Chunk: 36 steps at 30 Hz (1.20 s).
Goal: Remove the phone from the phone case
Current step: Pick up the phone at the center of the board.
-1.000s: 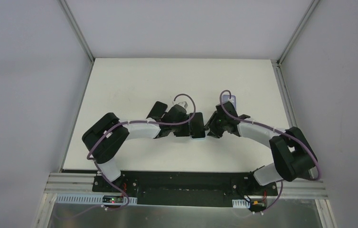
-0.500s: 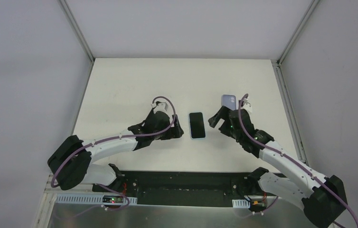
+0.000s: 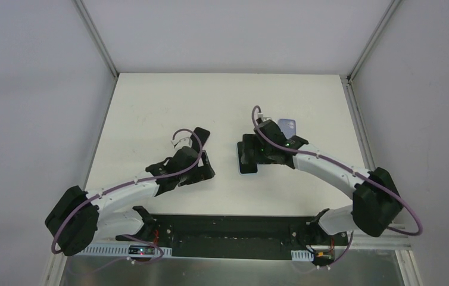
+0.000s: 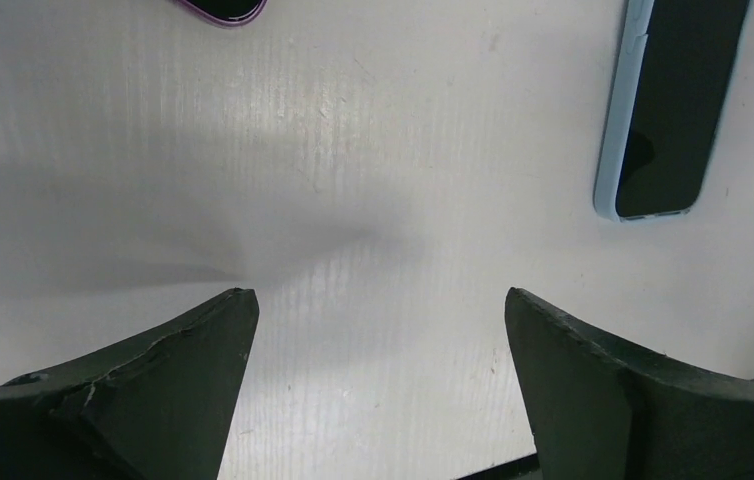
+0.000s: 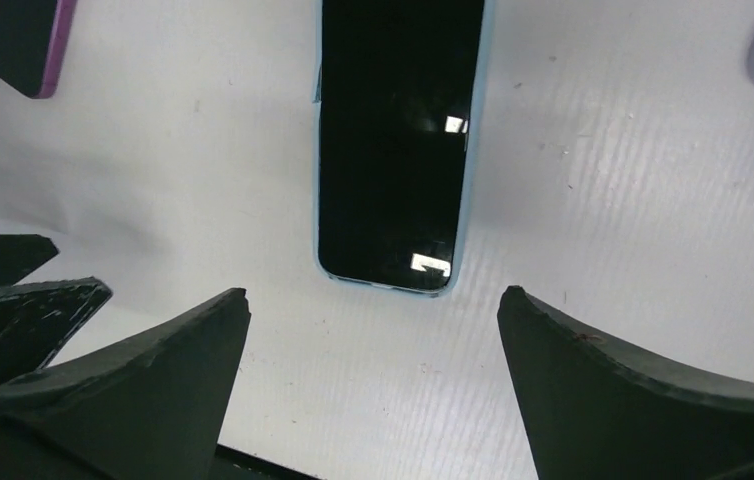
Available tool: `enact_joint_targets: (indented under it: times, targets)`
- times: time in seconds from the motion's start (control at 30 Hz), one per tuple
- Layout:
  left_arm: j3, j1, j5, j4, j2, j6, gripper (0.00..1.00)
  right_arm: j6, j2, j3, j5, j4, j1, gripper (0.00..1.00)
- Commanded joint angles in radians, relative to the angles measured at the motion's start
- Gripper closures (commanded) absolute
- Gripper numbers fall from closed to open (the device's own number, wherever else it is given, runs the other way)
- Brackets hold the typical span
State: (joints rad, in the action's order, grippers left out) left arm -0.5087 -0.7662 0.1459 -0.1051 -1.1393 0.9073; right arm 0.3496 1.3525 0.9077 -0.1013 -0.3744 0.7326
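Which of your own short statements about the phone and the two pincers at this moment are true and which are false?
1. The phone lies flat on the table with its dark screen up. True.
2. The right pincer is shut on the phone. False: its fingers are spread wide, and the phone lies unheld on the table beyond their tips.
3. The left pincer is open and holds nothing. True.
4. The phone rests on top of the lilac object. False: the two lie apart on the table, with the lilac object farther back and to the right.
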Motion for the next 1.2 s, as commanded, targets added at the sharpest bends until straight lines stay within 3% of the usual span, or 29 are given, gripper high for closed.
enact_joint_targets:
  times: [0.0, 0.13, 0.47, 1.17]
  targets:
    - [0.032, -0.006, -0.008, -0.025, 0.082, -0.047, 0.02, -0.116, 0.136, 0.149, -0.053, -0.148, 0.043, 0.01]
    - [0.04, -0.007, -0.018, -0.027, 0.104, -0.07, 0.04, -0.166, 0.267, 0.252, -0.084, -0.222, 0.057, 0.01]
    - [0.016, -0.007, -0.046, -0.025, 0.07, -0.109, 0.05, -0.207, 0.396, 0.323, -0.081, -0.228, 0.057, 0.01]
    - [0.043, -0.006, -0.04, -0.025, 0.095, -0.079, 0.06, -0.084, 0.561, 0.397, -0.084, -0.205, 0.02, 0.01]
